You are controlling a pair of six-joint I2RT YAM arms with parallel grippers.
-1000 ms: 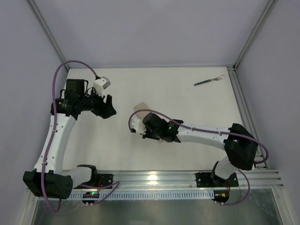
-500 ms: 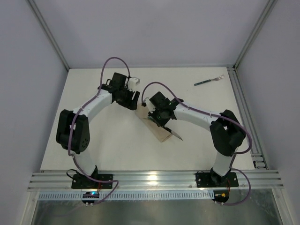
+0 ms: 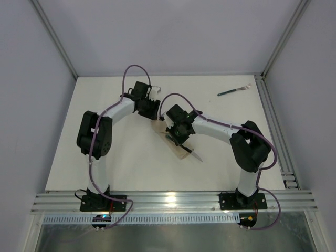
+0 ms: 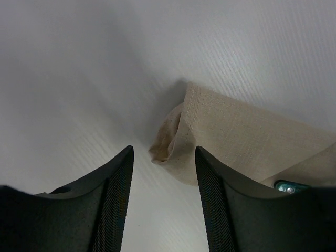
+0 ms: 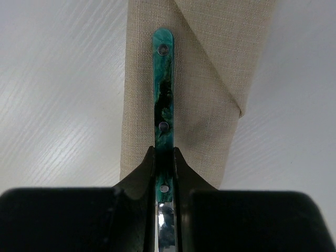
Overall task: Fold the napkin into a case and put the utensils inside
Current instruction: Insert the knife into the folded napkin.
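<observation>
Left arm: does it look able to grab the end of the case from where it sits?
Probably yes: the left gripper is open, and the bunched end of the case lies right at its jaws with nothing between. The right gripper holds the knife farther along.

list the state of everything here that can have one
case, folded into a narrow pouch
knife, gripped by its handle, over the case, not yet in the pocket
fork, lying loose at the far right, untouched
left hand, open around the case's corner
right hand, shut on the knife
</observation>
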